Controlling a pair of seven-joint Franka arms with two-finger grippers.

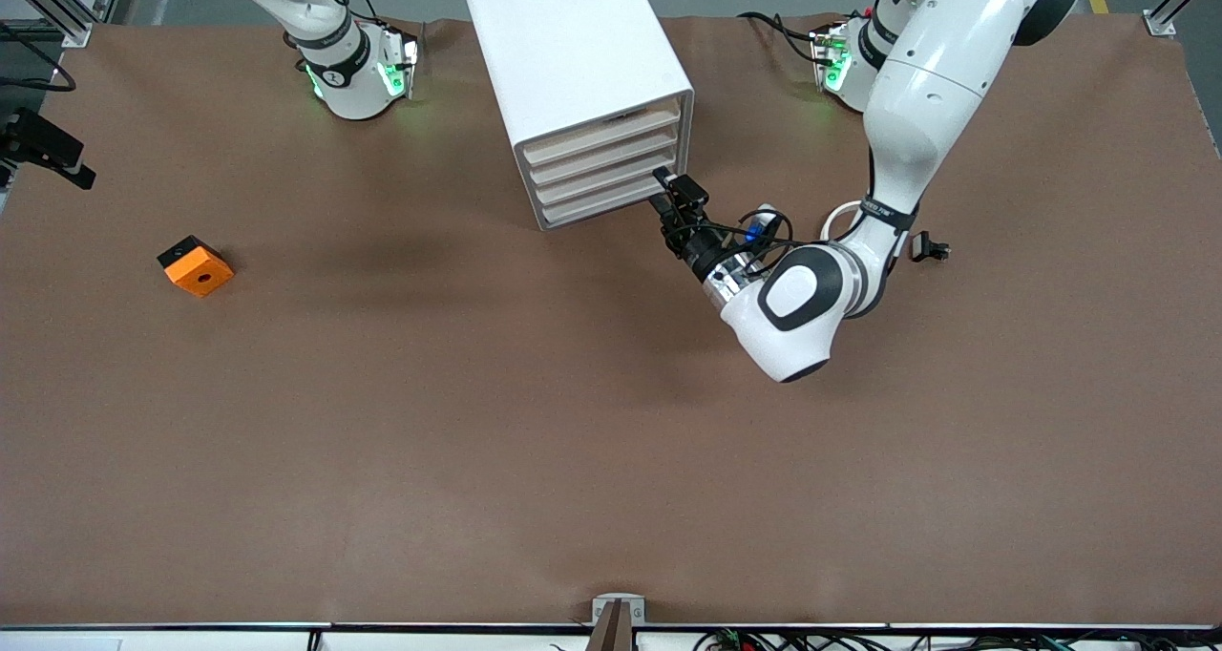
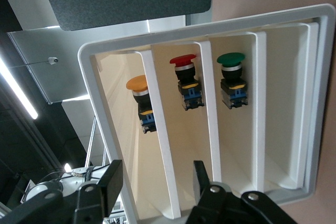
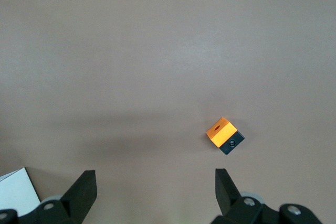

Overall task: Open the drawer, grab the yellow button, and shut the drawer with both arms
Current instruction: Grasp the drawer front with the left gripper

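Button [image 2: 143,104], orange-yellow cap, stood deep in one compartment of the white drawer unit [image 1: 584,88] on the desk [image 1: 477,422], straight ahead of the left gripper [image 1: 668,190], fingers spread at the unit's front; right gripper [image 3: 155,187] released, waiting over bare desk.

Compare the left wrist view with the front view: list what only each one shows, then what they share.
Only the left wrist view looks inside the white drawer cabinet: three push-buttons in separate slots, the orange-yellow button, a red-capped button and a green-capped button.

Only the front view shows the orange block toward the right arm's end of the table, the brown table, and the right arm, waiting near its base.

Both show the cabinet and the open left end effector at its drawer fronts.
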